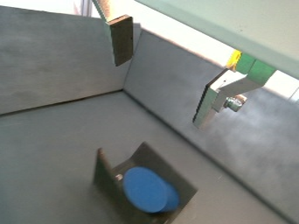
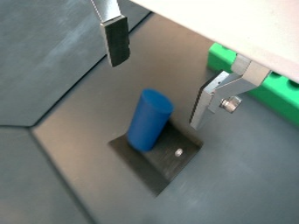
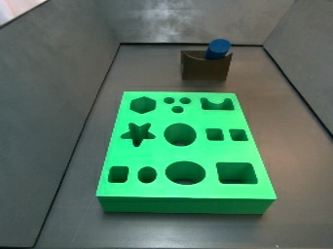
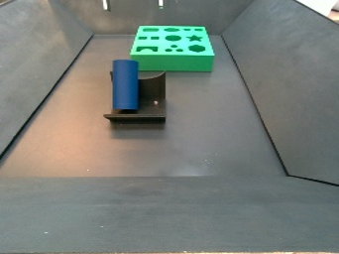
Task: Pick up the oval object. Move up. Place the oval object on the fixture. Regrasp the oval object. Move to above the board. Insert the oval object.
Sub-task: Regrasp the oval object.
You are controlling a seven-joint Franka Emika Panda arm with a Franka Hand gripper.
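In a wrist view the hand [image 1: 170, 74] hangs above the bench [image 1: 59, 149] with its two silver fingers [image 1: 121, 39] spread wide and nothing between them, while the oval object [image 1: 149, 190] sits in the fixture [image 1: 122, 171] below. In a wrist view from another angle the blue peg leans on the fixture [image 2: 163, 157], well clear of the dark pads, with an edge of the board [image 2: 263, 87] nearby. In a side view the oval object [image 3: 219, 46] rests on the fixture behind the board [image 3: 182, 146], whose holes are all empty. So picking, lifting and placing look done; regrasping, moving over the board and inserting remain.
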